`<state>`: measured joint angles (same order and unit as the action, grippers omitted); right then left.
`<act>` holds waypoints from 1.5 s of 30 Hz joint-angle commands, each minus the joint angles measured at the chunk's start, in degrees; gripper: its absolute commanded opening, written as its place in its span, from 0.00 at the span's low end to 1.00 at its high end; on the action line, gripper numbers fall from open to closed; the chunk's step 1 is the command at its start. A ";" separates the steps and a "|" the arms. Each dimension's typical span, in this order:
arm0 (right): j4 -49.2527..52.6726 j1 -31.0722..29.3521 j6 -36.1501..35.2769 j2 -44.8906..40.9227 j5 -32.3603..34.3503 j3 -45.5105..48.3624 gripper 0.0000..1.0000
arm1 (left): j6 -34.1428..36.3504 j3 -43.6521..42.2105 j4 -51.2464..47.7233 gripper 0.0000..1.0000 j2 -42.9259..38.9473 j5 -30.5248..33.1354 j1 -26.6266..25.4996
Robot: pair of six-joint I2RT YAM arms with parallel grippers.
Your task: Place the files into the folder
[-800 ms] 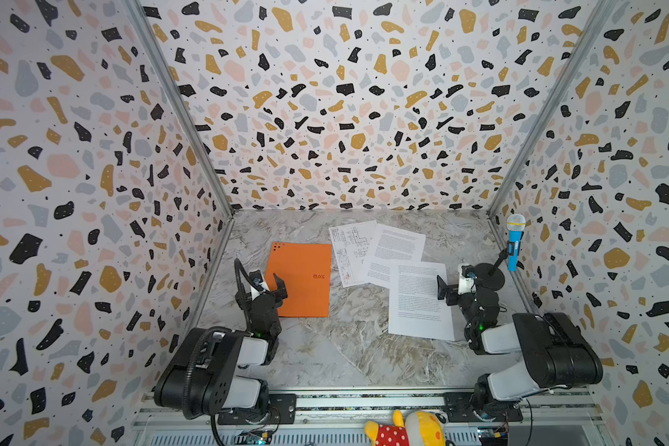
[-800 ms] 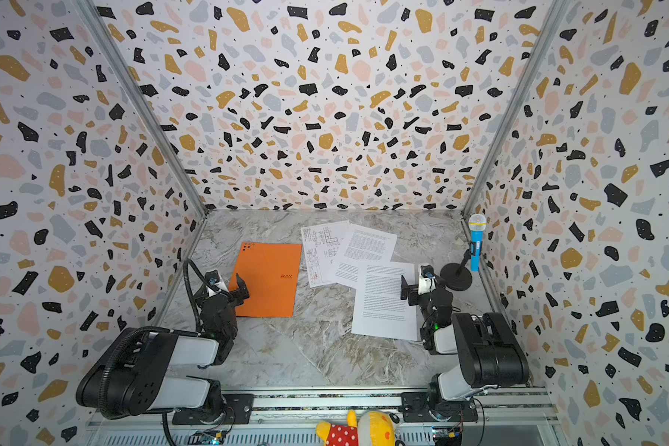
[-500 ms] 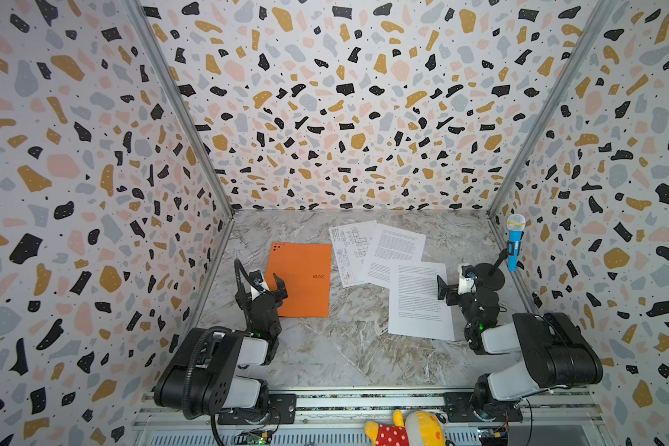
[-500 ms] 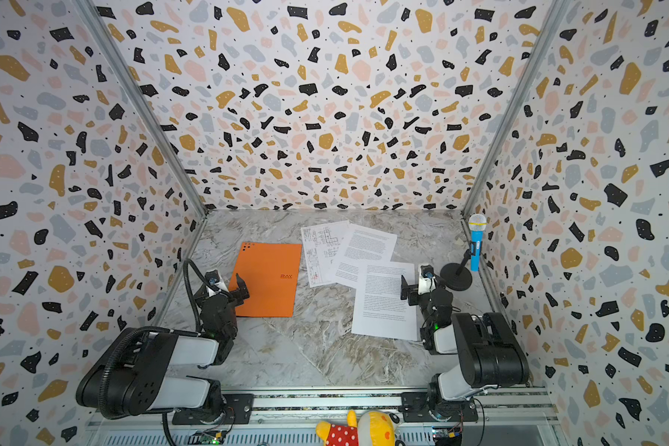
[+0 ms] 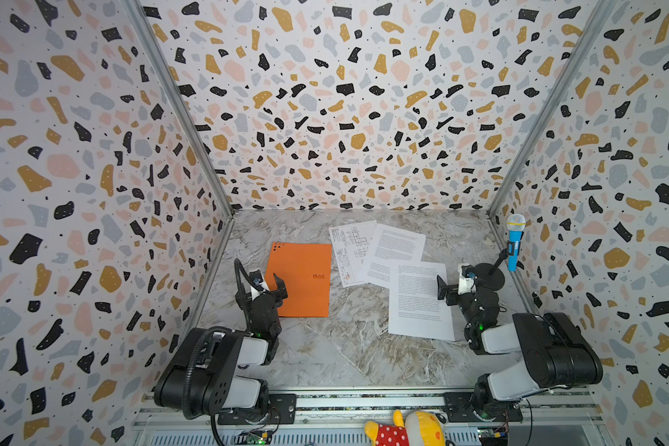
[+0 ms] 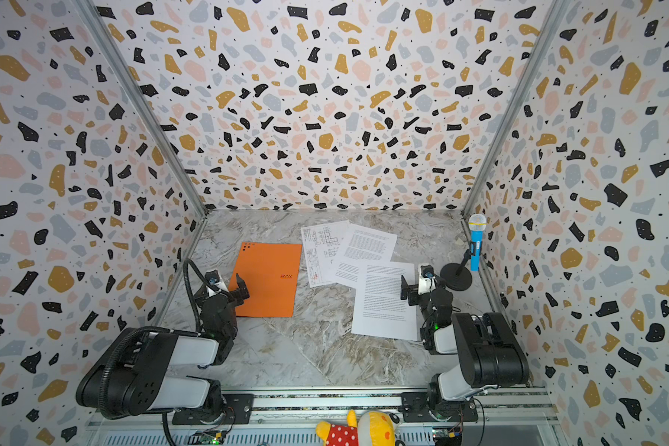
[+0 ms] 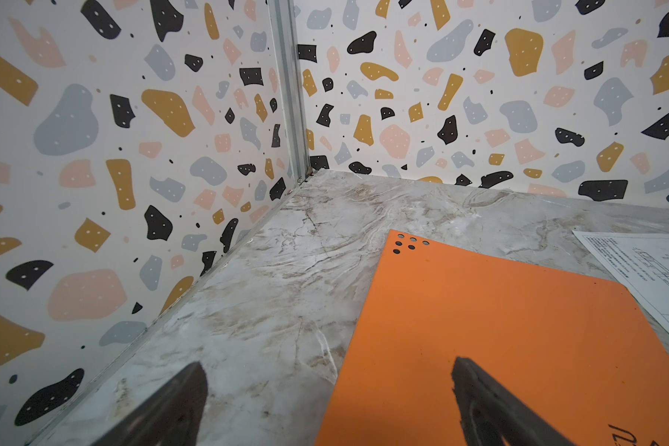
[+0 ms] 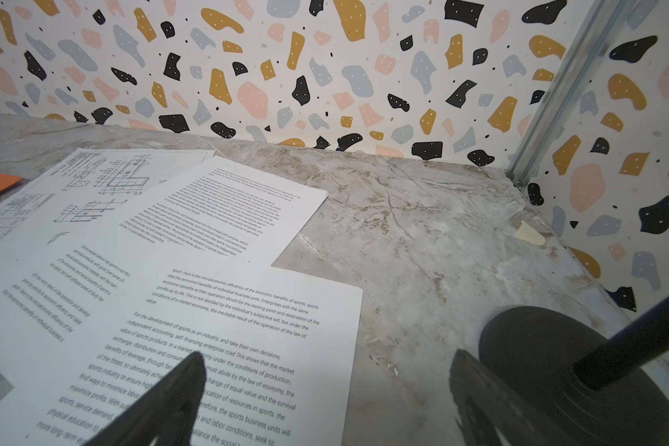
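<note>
Two black claws hang low over the marbled grey worktop [image 5: 344, 347], both spread wide and holding nothing. Neither they nor the papers have shifted since the earlier pictures.

The left claw [image 5: 266, 280] [image 7: 329, 370] sits at the near left corner of the thin, flat orange folder [image 5: 302, 278] [image 7: 499, 328], which lies closed. In the left wrist view one finger is over the orange cover and the other over bare worktop, so the folder's long left edge runs between them. Beyond this claw, bare worktop reaches the wall corner.

The right claw [image 5: 453, 284] [image 8: 325, 359] straddles the right edge of the nearest white sheet of printed text [image 5: 418, 301] [image 8: 209, 347]. Its outer finger is just beside the round black base of a blue toy microphone stand [image 5: 493, 276] [image 8: 537, 367], leaving little room on that side.

Ahead of this claw the nearest sheet overlaps a second white text sheet [image 5: 396, 251], which overlaps a white sheet of line drawings [image 5: 348, 251] lying just beside the folder's right edge. Bare worktop lies between the two claws.
</note>
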<state>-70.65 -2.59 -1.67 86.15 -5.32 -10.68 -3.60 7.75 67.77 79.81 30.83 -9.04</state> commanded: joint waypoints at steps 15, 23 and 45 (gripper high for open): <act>21.92 2.22 6.78 -8.26 4.31 -9.53 0.99 | -7.32 20.02 -38.69 0.99 -7.22 5.07 0.34; 38.20 1.39 20.97 -13.33 -10.29 -17.81 0.94 | -19.70 26.22 -54.91 1.00 -11.58 8.50 0.81; 43.23 -29.09 40.02 10.08 -22.95 -37.18 0.83 | -22.99 32.89 -67.99 1.00 4.58 -11.48 10.09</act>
<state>-28.73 -30.59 36.47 95.85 -26.11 -45.78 -26.35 39.48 0.12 83.79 22.72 1.06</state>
